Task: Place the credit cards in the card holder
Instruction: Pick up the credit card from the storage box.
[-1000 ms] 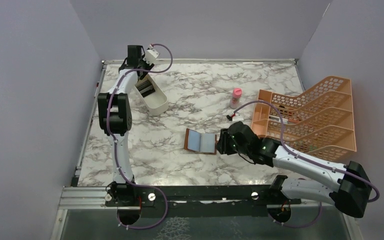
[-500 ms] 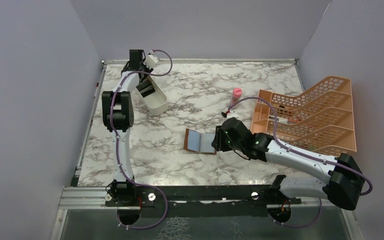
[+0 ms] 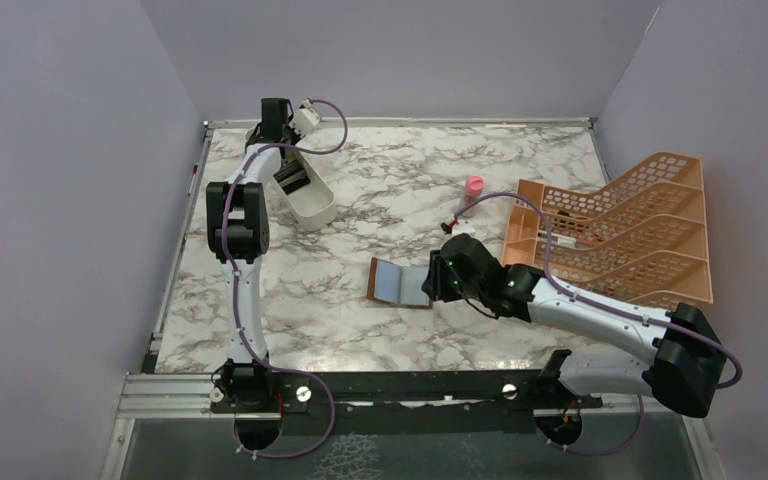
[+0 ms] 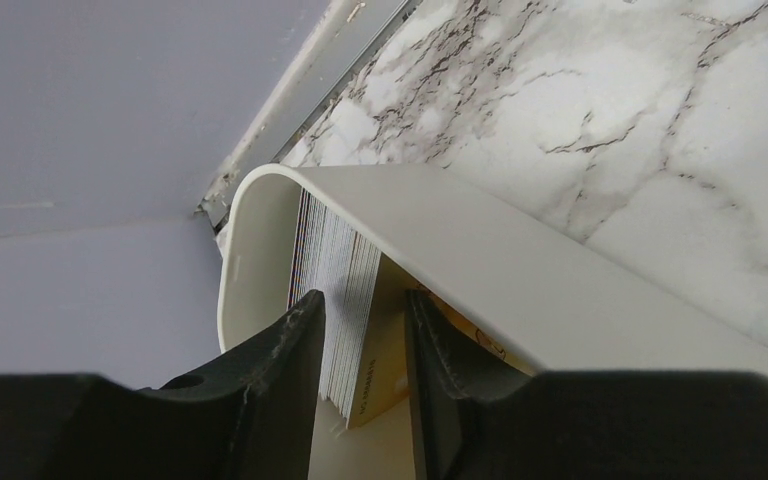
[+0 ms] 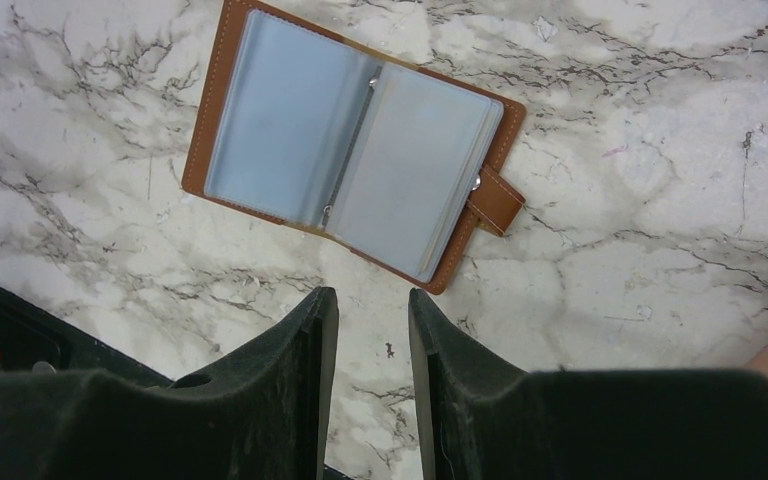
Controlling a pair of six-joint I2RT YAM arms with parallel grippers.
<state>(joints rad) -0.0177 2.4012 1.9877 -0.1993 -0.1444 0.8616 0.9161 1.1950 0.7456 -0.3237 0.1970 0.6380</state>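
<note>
The card holder [image 3: 401, 283] lies open on the marble, brown outside with blue-grey sleeves [image 5: 350, 140] facing up. The credit cards [image 4: 345, 270] stand on edge as a stack inside the white tray [image 4: 520, 260], with a yellow-gold card [image 4: 385, 350] leaning on the stack's right side. My left gripper [image 4: 365, 300] reaches down into the tray [image 3: 315, 205] with its jaws on either side of the stack; a narrow gap remains on the right. My right gripper [image 5: 372, 295] hovers open and empty just off the holder's right edge [image 3: 430, 285].
An orange lattice rack [image 3: 620, 230] fills the right side of the table. A small pink bottle [image 3: 472, 190] stands just left of it. The tray sits close to the back-left wall corner.
My right arm barely moved, staying by the card holder's right edge. The left gripper sank deeper into the tray and its jaws narrowed round the cards.
</note>
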